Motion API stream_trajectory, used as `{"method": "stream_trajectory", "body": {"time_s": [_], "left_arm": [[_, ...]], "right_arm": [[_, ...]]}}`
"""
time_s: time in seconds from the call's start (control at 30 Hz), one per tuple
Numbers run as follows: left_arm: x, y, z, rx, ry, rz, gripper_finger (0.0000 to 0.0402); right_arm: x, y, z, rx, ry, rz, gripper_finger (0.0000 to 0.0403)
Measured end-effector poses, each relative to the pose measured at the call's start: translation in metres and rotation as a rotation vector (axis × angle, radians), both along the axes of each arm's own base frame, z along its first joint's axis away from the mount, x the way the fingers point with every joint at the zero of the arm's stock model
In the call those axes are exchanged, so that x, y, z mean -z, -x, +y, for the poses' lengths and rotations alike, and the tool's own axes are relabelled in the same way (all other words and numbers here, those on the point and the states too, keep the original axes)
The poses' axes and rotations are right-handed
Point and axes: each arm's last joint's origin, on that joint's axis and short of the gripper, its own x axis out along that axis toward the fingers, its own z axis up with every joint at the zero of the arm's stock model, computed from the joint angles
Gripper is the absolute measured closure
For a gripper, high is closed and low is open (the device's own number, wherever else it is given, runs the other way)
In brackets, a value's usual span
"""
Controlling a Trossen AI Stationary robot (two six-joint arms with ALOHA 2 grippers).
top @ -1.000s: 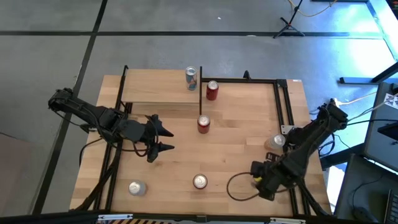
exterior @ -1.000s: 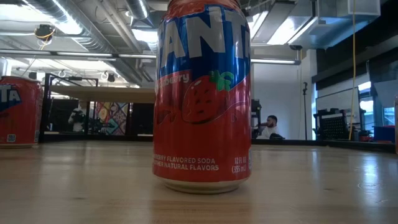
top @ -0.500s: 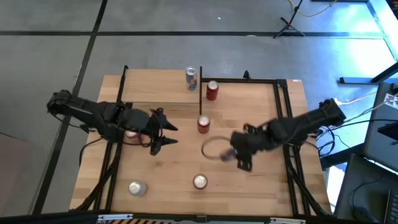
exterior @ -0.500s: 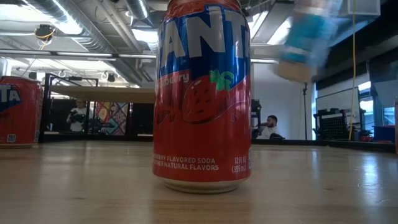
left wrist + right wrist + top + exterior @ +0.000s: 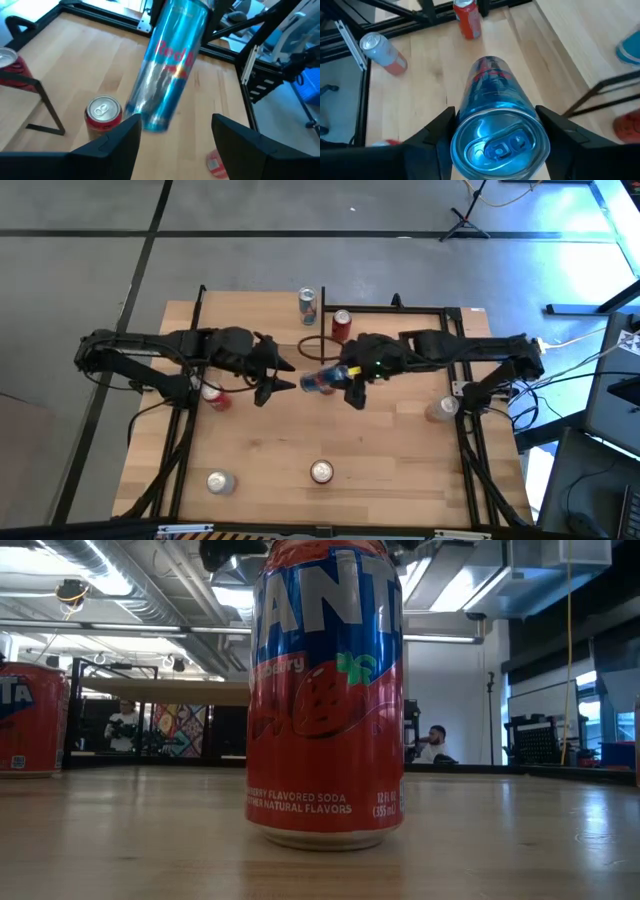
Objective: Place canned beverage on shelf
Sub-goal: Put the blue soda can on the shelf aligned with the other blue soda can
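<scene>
My right gripper (image 5: 350, 375) is shut on a slim blue can (image 5: 318, 381) and holds it in the air over the middle of the table. The can also shows in the left wrist view (image 5: 170, 65). My left gripper (image 5: 278, 375) is open and empty. Its fingers (image 5: 112, 145) stand just in front of the can's free end and touch nothing. The shelf (image 5: 250, 320) stands at the table's far left, and a blue-and-white can (image 5: 308, 305) stands on its right end. A red can (image 5: 104, 112) stands on the table below the held can. My right gripper pinches the blue can's side walls (image 5: 462, 120) between its two fingers, near the tab end (image 5: 500, 145), which faces the wrist. The fingers come slanting down from the table's right and lie along the can. The can is lifted clear, tilted, with its base lower and toward my left gripper.
A red can (image 5: 342, 325) stands by the shelf's post. More cans stand on the table: one beside the left arm (image 5: 213, 395), two near the front edge (image 5: 220, 480) (image 5: 321, 471) and one at the right (image 5: 441, 408). A red Fanta can (image 5: 325, 690) fills the low view.
My right gripper has swung from the table's near right corner up and toward the far left, to the table's middle. It has carried the blue can, which now is tilted in the air, base end lower. My left gripper has moved toward the far edge and the right, to the can, and stays open.
</scene>
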Motion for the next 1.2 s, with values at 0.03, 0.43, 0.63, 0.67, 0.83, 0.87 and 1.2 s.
{"method": "stream_trajectory", "body": {"time_s": [0.03, 0.43, 0.63, 0.67, 0.83, 0.87, 1.2], "left_arm": [[0.003, -0.002, 0.001, 0.008, 0.002, 0.018, 0.0176], [0.016, -0.016, 0.004, 0.089, -0.007, 0.064, 0.0297], [0.015, -0.016, 0.006, 0.095, -0.046, 0.056, 0.0326], [0.015, -0.016, 0.006, 0.093, -0.046, 0.056, 0.0328], [0.014, -0.017, 0.006, 0.093, -0.047, 0.042, 0.0330], [0.014, -0.017, 0.006, 0.094, -0.047, 0.041, 0.0330], [0.012, -0.016, 0.007, 0.075, -0.066, 0.028, 0.0331]], "right_arm": [[0.001, -0.003, -0.001, -0.004, -0.003, -0.007, 0.0198], [-0.004, -0.014, -0.005, -0.030, 0.020, -0.117, 0.0198], [-0.003, -0.022, -0.005, -0.022, 0.046, -0.158, 0.0198], [-0.004, -0.022, -0.005, -0.017, 0.050, -0.165, 0.0198], [-0.008, -0.027, -0.005, -0.007, 0.058, -0.228, 0.0198], [-0.009, -0.028, -0.006, -0.001, 0.062, -0.240, 0.0198], [-0.008, -0.031, -0.006, 0.009, 0.088, -0.247, 0.0198]]}}
